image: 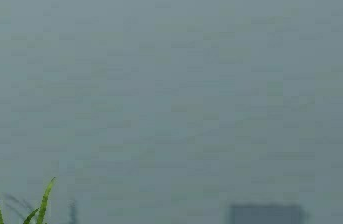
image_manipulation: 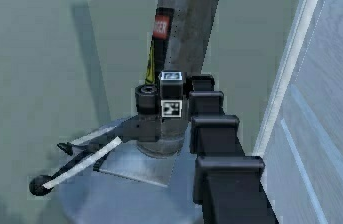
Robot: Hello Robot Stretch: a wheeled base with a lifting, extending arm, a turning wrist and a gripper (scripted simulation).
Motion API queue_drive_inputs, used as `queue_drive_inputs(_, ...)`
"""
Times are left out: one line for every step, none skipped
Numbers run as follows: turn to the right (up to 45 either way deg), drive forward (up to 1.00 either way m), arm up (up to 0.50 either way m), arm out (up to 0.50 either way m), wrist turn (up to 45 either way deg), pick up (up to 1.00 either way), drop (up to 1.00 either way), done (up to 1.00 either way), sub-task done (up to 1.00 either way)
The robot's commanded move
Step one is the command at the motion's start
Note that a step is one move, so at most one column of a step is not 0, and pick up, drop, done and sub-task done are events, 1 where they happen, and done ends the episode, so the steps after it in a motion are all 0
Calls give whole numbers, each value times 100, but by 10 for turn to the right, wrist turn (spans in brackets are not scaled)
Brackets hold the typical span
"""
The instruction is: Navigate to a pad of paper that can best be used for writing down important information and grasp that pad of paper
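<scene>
In the arm side view my arm (image_manipulation: 224,160) rises from the bottom edge, with its two white marker squares (image_manipulation: 171,95) at the far end. The gripper (image_manipulation: 57,167) reaches left and down from them, its thin fingers (image_manipulation: 84,160) above the edge of a round grey-blue surface (image_manipulation: 129,200). A flat pale grey slab (image_manipulation: 139,165) lies on that surface right below the gripper's body. I cannot tell whether the gripper holds anything.
A tall grey post (image_manipulation: 184,40) with a red and black label (image_manipulation: 161,25) stands behind the gripper. A white door frame (image_manipulation: 284,80) and a pale blue panel (image_manipulation: 329,120) close the arm side view's right. Ahead are a bare grey wall (image: 169,90), green leaves (image: 41,205) and a dark block (image: 266,214).
</scene>
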Motion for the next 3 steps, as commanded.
queue_drive_inputs(0,0,0,0,450,0,0,0,0)
queue_drive_inputs(0,0,0,0,450,0,0,0,0)
queue_drive_inputs(0,0,0,0,60,0,0,0,0)
